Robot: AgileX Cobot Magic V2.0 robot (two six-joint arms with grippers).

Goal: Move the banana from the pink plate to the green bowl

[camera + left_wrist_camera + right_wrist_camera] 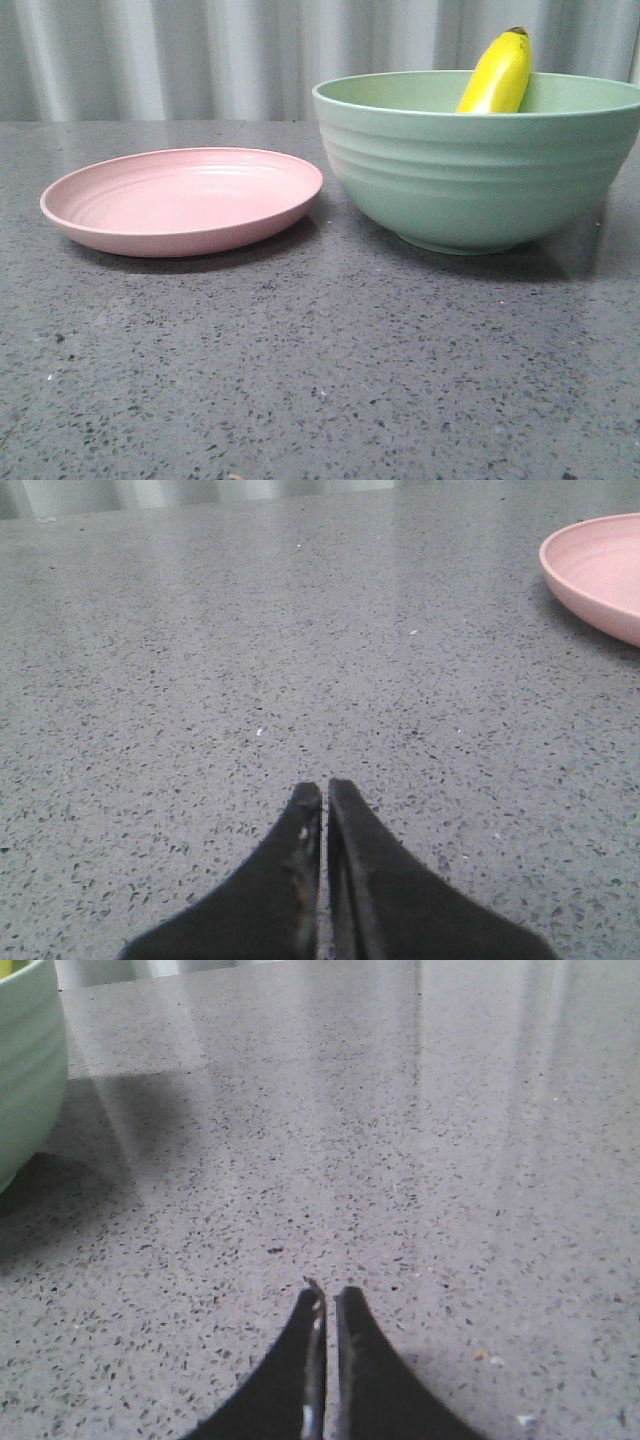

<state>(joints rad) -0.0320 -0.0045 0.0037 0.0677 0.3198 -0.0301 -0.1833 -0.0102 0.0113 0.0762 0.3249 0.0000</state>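
Observation:
The yellow banana [497,75] stands leaning inside the green bowl [480,180] at the right of the front view, its dark tip sticking up above the rim. The pink plate [185,200] lies empty to the bowl's left. Neither gripper shows in the front view. My left gripper [325,790] is shut and empty, low over bare table, with the pink plate's edge [600,575] off to one side. My right gripper [328,1298] is shut and empty over bare table, with the green bowl's wall [25,1070] at the frame's edge.
The plate and bowl rest on a grey speckled stone tabletop [320,380]. A pale pleated curtain [160,55] hangs behind the table.

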